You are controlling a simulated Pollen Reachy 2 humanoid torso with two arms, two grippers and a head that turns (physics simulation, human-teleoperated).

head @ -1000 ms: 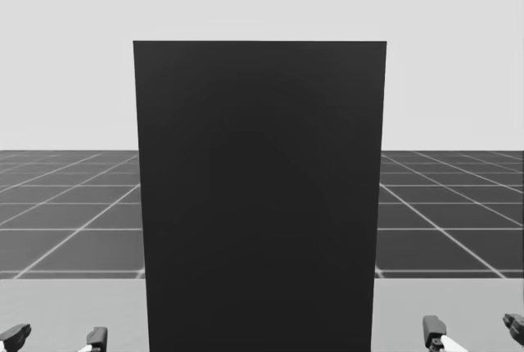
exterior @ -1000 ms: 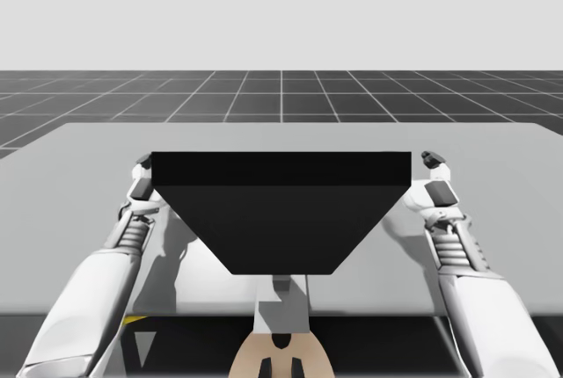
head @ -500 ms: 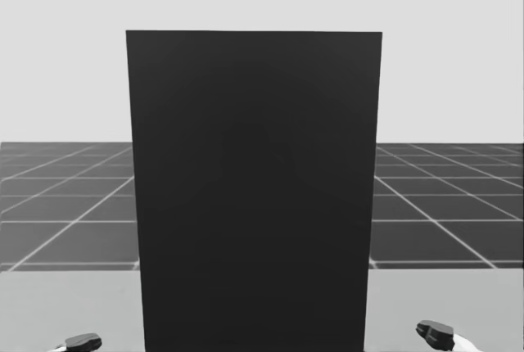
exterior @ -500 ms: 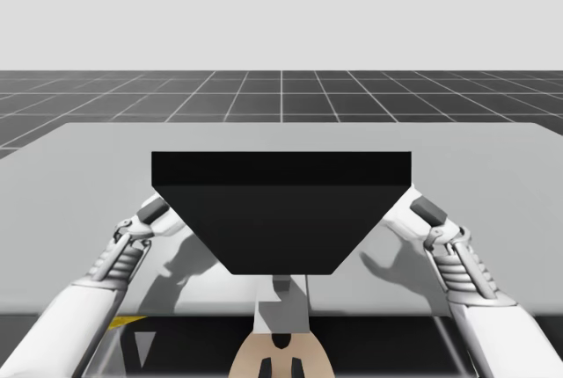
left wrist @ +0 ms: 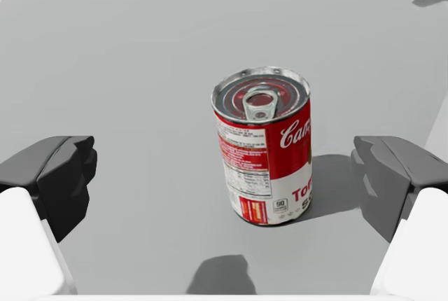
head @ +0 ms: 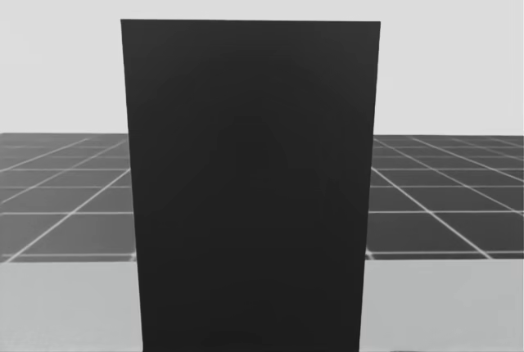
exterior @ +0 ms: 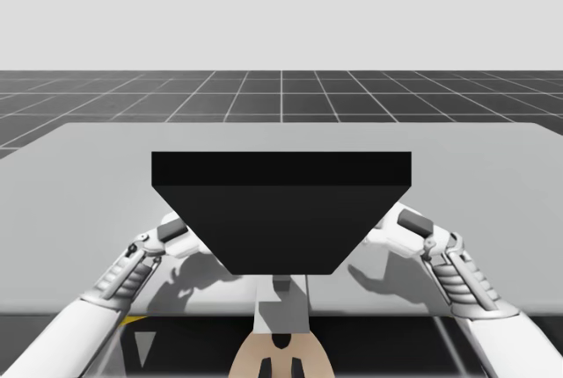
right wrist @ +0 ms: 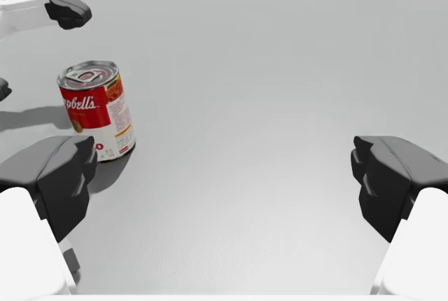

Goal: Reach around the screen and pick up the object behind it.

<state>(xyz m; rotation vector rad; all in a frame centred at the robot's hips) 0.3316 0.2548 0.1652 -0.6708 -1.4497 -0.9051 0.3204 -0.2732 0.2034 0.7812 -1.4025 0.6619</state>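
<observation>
A tall black screen [exterior: 281, 211] stands upright in the middle of the grey table [exterior: 493, 158] and hides what lies behind it in the high and head views. In the left wrist view a red and white can [left wrist: 264, 147] stands upright just ahead of my left gripper [left wrist: 224, 171], which is open, its dark fingertips [left wrist: 56, 175] wide to either side. My right gripper [right wrist: 224, 175] is open too, with the can [right wrist: 96, 108] ahead of it and off to one side. My two hands [exterior: 179, 236] [exterior: 396, 224] flank the screen.
The black screen [head: 250, 188] takes up the middle of the head view, with table [head: 65, 303] on both sides. In the right wrist view my other arm's fingertip [right wrist: 66, 8] shows beyond the can. A dark tiled floor [exterior: 281, 92] lies past the table.
Both arms have drawn back from the screen's far corners toward the near edge and in against its sides. My head has turned slightly, and the grippers have left the head view.
</observation>
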